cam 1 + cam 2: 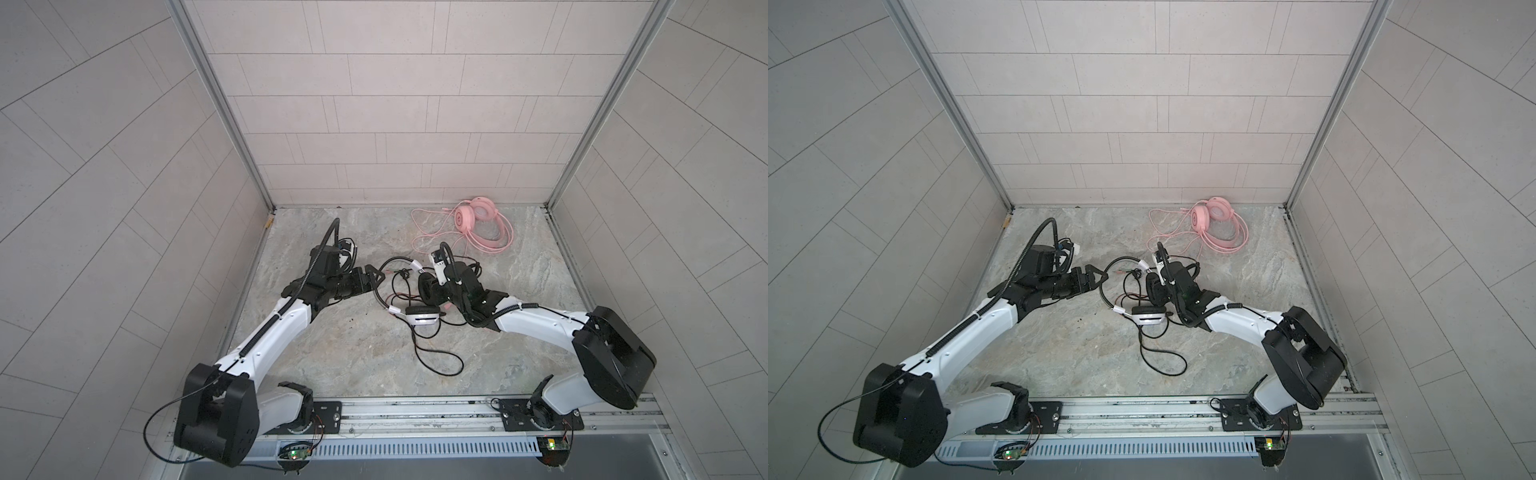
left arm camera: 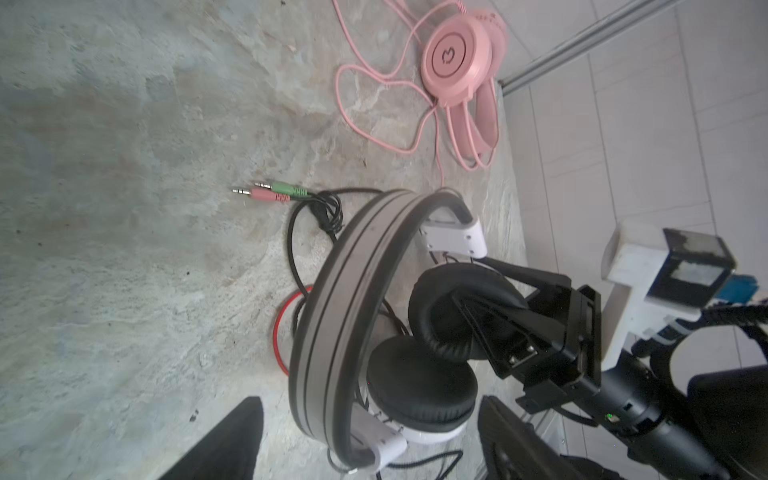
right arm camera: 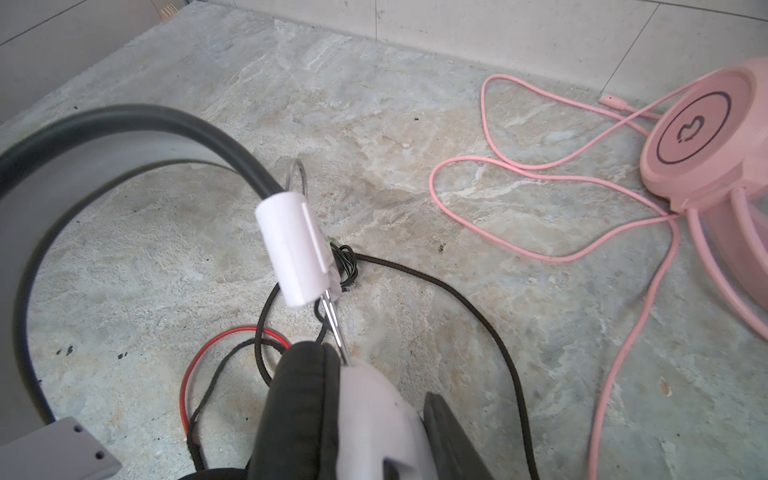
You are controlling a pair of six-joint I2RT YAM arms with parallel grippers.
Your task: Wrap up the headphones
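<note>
- Gripping one ear cup of the white-and-black headset (image 1: 419, 299), the right gripper (image 2: 486, 316) has its jaws partly closed on the black cushion and white shell; the right wrist view shows the cushion on one side of the cup and a dark finger on the other.
- Standing up from that held cup, the grey-and-black striped headband (image 2: 332, 299) arches over to the second ear cup (image 1: 423, 318), which lies on the table just in front of the right jaws.
- Spreading out from the right jaws, the black cable (image 1: 440, 361) loops loosely over the table; its pink and green plugs (image 2: 274, 193) lie flat, just past the headband and between the two grippers, and a red wire (image 3: 208, 357) curls under the headset.
- Facing the headset from the other side, the left gripper (image 1: 376, 279) has its jaws spread wide and nothing between them; in both top views the headband sits just off its fingertips, and I cannot tell whether they touch.
- Lying well beyond the right jaws, near the back wall, the pink headset (image 1: 482, 224) rests on its side with its pink cable (image 1: 428, 224) strewn in loose loops beside it, apart from both grippers.
- Holding all of this is the marbled table (image 1: 353, 353); no box or tray shows.
</note>
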